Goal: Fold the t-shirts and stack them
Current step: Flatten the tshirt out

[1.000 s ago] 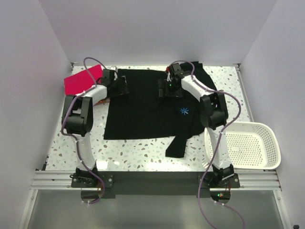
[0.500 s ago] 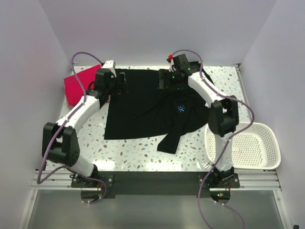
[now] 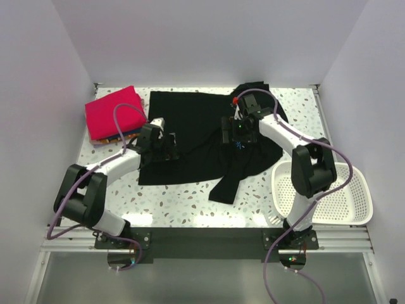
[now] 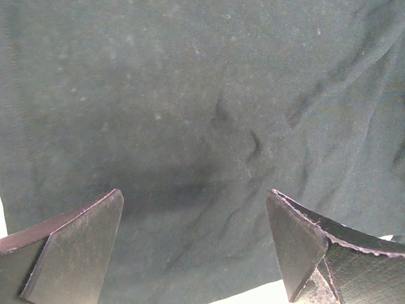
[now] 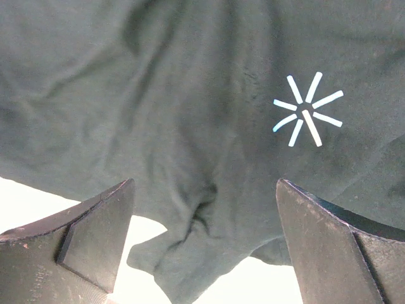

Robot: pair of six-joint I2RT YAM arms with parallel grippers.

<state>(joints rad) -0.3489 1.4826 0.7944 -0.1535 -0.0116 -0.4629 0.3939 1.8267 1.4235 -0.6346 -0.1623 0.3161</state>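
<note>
Top external, black t-shirt (image 3: 193, 130) crosswise, neck right

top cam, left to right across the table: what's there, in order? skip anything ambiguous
pinkish-red folded t-shirt → left claw → right claw → white mesh basket. The black t-shirt lies spread under both claws, so it's left out.

White shells (image 3: 126, 161), black joints (image 3: 82, 201) and looping lilac cables (image 3: 114, 120) clothe the left arm (image 3: 107, 168) and right arm (image 3: 278, 130), whose left gripper (image 4: 194, 209) and right gripper (image 5: 205, 196) carry dark, wedge-shaped fingers (image 4: 76, 247).
</note>
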